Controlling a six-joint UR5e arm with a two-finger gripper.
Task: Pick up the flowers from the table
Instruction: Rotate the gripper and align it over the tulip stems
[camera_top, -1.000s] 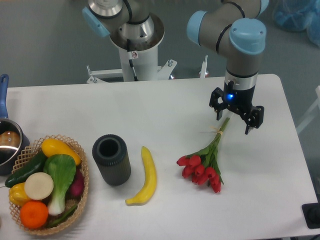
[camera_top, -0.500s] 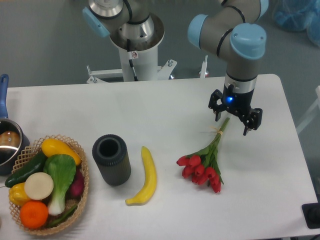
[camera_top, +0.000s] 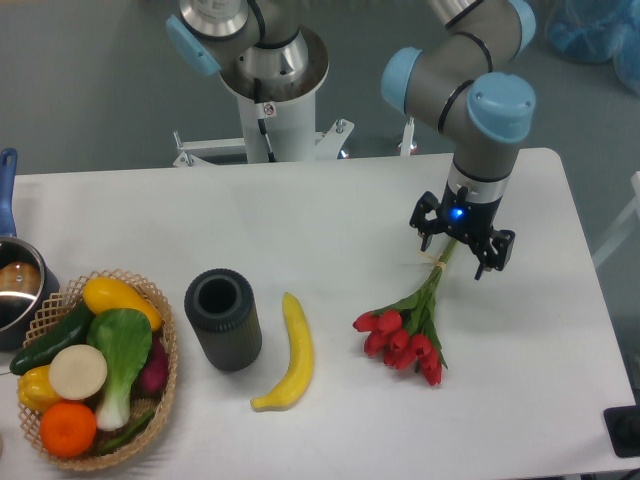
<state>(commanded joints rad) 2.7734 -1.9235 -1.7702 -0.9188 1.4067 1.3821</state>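
Observation:
The flowers (camera_top: 408, 332) are a small bunch of red tulips with green stems, lying on the white table (camera_top: 330, 215) at the right. The blooms point toward the front and the stems run up and right to a tan band. My gripper (camera_top: 455, 251) is open and hangs over the stem end. One finger is to the left of the stems and the other to the right. The tips of the stems are hidden under the gripper. I cannot tell if the fingers touch the table.
A yellow banana (camera_top: 289, 354) lies left of the flowers. A dark cylindrical cup (camera_top: 222, 318) stands beside it. A wicker basket (camera_top: 150, 300) of vegetables and fruit is at the front left, with a pot (camera_top: 15, 290) behind it. The robot base (camera_top: 270, 75) is at the back.
The gripper has shifted slightly left and down toward the stem end and its fingers are still open. The flowers have not moved.

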